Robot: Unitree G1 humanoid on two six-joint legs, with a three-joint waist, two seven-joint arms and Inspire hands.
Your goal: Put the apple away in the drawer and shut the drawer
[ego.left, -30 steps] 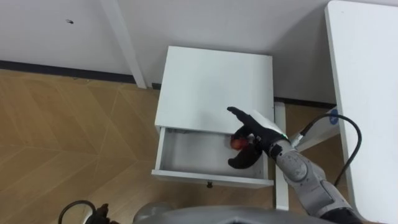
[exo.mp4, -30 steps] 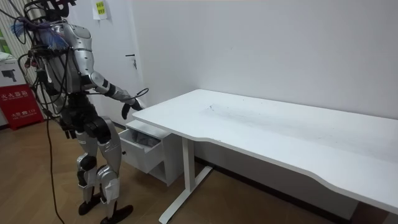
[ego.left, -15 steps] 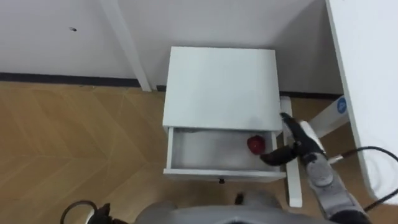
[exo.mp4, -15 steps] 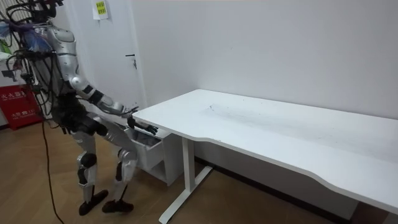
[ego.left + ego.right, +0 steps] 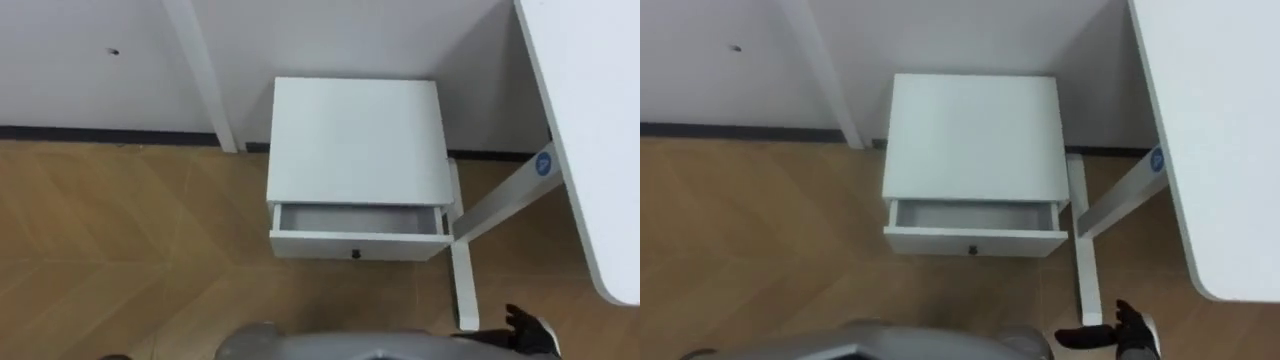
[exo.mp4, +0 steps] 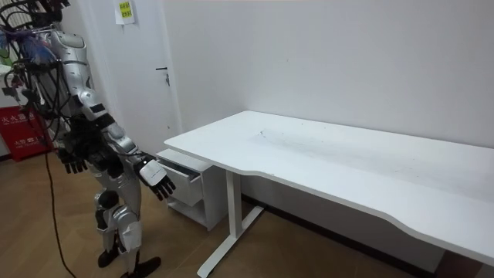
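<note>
White drawer (image 5: pixel 358 244) ajar, wooden floor (image 5: pixel 120 260) below.

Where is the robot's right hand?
The right robot hand hangs at the eye views' bottom right, over the brown wooden floor, beside the white desk leg and apart from the partly open white drawer.

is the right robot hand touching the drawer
Apart. The left eye view shows the right robot hand low at the picture's edge, with bare floor between it and the drawer front.
</note>
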